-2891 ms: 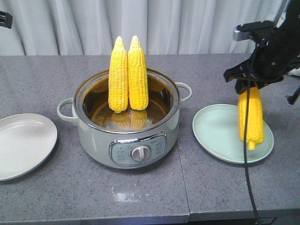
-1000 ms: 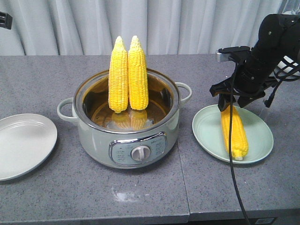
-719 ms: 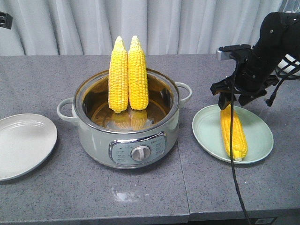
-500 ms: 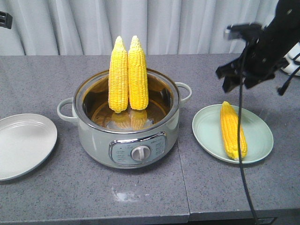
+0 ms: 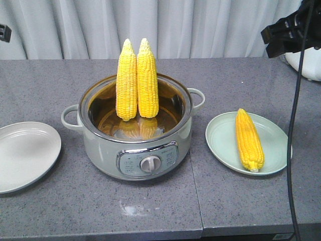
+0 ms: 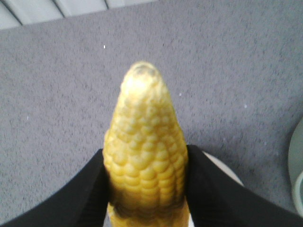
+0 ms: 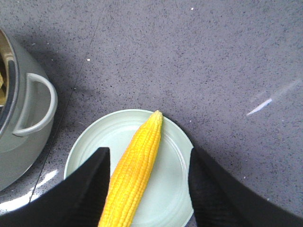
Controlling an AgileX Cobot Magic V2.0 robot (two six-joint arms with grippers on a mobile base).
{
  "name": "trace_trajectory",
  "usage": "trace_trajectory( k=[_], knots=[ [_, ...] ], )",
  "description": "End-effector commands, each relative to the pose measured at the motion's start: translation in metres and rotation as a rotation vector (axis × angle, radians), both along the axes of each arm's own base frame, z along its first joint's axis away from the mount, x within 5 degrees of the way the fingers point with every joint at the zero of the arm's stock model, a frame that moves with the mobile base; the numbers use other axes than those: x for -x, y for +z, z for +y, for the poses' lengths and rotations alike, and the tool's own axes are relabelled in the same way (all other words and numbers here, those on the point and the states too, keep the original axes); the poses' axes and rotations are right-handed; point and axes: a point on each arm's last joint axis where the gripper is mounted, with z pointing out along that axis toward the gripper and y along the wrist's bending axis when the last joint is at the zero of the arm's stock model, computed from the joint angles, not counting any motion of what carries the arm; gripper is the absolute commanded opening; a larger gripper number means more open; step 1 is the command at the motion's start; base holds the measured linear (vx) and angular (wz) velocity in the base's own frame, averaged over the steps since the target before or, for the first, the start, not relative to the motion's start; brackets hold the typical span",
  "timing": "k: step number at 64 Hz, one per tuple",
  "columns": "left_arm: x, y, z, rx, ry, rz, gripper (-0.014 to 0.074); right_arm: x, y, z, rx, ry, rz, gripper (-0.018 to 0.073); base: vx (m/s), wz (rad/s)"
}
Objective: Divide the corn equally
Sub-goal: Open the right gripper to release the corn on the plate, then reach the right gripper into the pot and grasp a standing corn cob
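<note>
Two corn cobs (image 5: 127,80) (image 5: 148,78) stand upright, tips up, in the grey-green electric pot (image 5: 135,150). A third corn cob (image 5: 249,140) lies alone on the pale green plate (image 5: 223,138), also seen from above as the cob (image 7: 137,165) on the plate (image 7: 175,184). My right gripper (image 7: 149,189) hangs open high over it, at the top right (image 5: 286,35) of the front view. My left gripper (image 6: 146,189) is shut on another corn cob (image 6: 144,151), tip pointing forward; in the front view only a bit of that arm (image 5: 4,32) shows at the left edge.
A white plate (image 5: 25,155) lies at the table's left, with nothing on it. A black cable (image 5: 293,150) hangs down past the green plate. A white object (image 5: 308,65) sits at the far right. The pot's handle (image 7: 40,109) is left of the green plate.
The right gripper lowered its corn cob onto the green plate, opened, and rose up and to the right. The cob stays lying on the plate. The pot's two cobs have not moved.
</note>
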Motion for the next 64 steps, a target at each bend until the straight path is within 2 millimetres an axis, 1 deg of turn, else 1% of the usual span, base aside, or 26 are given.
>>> trace_trajectory(
  k=[1,12,20,31,36,47,57,64],
  knots=[
    [0.009,0.004,0.000,0.000,0.003,-0.033,0.0164,0.020,0.023,-0.004,0.006,0.000,-0.058,0.0359,0.00,0.00],
    [0.007,-0.035,-0.002,0.048,0.044,0.085,0.0167,0.020,0.024,-0.003,0.003,0.002,-0.060,0.0361,0.00,0.00],
    [0.007,-0.054,-0.003,0.046,0.046,0.149,0.0173,0.020,0.024,-0.003,0.003,0.002,-0.060,0.0361,0.00,0.00],
    [0.006,-0.064,-0.007,0.089,0.047,0.208,0.0216,0.020,0.024,-0.003,0.003,0.003,-0.060,0.0361,0.00,0.00],
    [0.004,-0.069,-0.009,0.115,0.046,0.240,0.0258,0.020,0.024,-0.003,0.001,0.004,-0.059,0.0361,0.00,0.00],
    [-0.003,-0.090,-0.013,0.133,0.063,0.370,0.0333,0.020,0.024,-0.003,0.000,0.004,-0.059,0.0361,0.00,0.00],
    [-0.008,-0.096,-0.014,0.125,0.065,0.390,0.0345,0.020,0.024,-0.001,-0.018,0.012,-0.058,0.0361,0.00,0.00],
    [-0.011,-0.099,-0.011,0.081,0.071,0.393,0.0345,0.021,0.024,0.000,-0.032,0.018,-0.057,0.0361,0.00,0.00]
  ],
)
